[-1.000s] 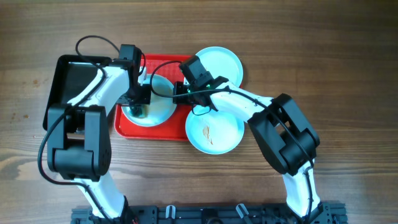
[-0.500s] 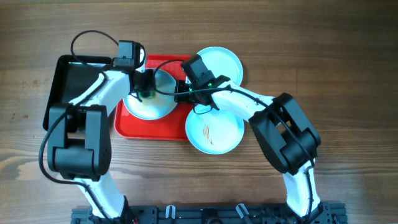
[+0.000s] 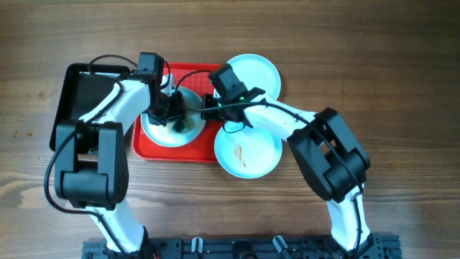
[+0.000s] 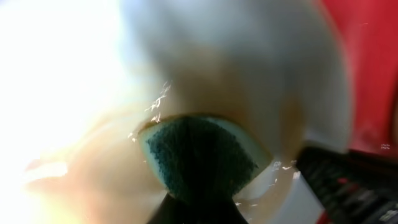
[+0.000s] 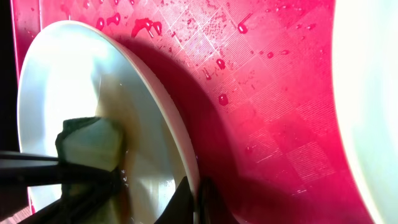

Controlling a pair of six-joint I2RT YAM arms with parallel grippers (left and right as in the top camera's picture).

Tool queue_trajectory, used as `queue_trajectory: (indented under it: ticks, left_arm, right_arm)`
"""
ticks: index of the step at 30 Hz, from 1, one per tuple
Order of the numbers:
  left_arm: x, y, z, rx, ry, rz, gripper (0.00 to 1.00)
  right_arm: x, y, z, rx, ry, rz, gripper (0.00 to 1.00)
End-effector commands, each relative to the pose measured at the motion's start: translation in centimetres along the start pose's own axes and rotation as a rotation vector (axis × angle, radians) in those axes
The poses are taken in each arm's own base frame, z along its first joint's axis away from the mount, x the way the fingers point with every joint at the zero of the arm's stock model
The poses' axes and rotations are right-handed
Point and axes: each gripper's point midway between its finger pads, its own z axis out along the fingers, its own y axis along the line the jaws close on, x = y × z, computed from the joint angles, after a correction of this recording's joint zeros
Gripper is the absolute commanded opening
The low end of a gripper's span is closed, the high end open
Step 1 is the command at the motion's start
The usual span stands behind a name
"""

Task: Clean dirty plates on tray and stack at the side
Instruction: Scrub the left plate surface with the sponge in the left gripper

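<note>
Scrubbing is the step in hand. On the red tray (image 3: 172, 153), the left end effector (image 3: 169, 114) is clenched on a green-faced sponge (image 4: 199, 158), which presses into the wet centre of one plate (image 3: 157, 133). The right end effector (image 5: 194, 198) is pinched tight on that plate's rim, steadying it. The likely next move is to finish wiping, then carry it aside. A second plate (image 3: 260, 144), smeared brown, overhangs the tray's right edge onto the desk (image 3: 374, 57), with a third plate (image 3: 251, 72) beyond it

Wooden table (image 3: 374, 50) bearing black tray (image 3: 75, 93), red tray (image 3: 152, 152) just beside, 2 plates (image 3: 248, 155) (image 3: 257, 72) at its right edge.
</note>
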Motion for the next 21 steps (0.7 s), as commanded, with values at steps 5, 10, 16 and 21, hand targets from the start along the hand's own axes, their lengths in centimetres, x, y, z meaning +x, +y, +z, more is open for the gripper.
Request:
queue_trajectory:
  ticks: [5,10,16,21]
  left_arm:
    - [-3.1,8.9,-0.7,-0.465,-0.204,-0.127,0.04]
    - [-4.9,6.9,-0.2,-0.349,-0.259,-0.109,0.04]
    - [-1.5,0.6,1.4,0.019,-0.060,0.044,0.04]
    - [1.6,-3.1,0.9,0.259,0.071,0.141,0.04]
  right_arm:
    - [1.2,-1.7,1.3,0.043,0.040,0.018,0.04]
    - [1.2,-1.7,1.3,0.043,0.039,0.018,0.04]
    - [1.1,-1.7,1.3,0.043,0.040,0.019,0.04]
    - [1.2,-1.7,1.3,0.040,0.042,0.019,0.04]
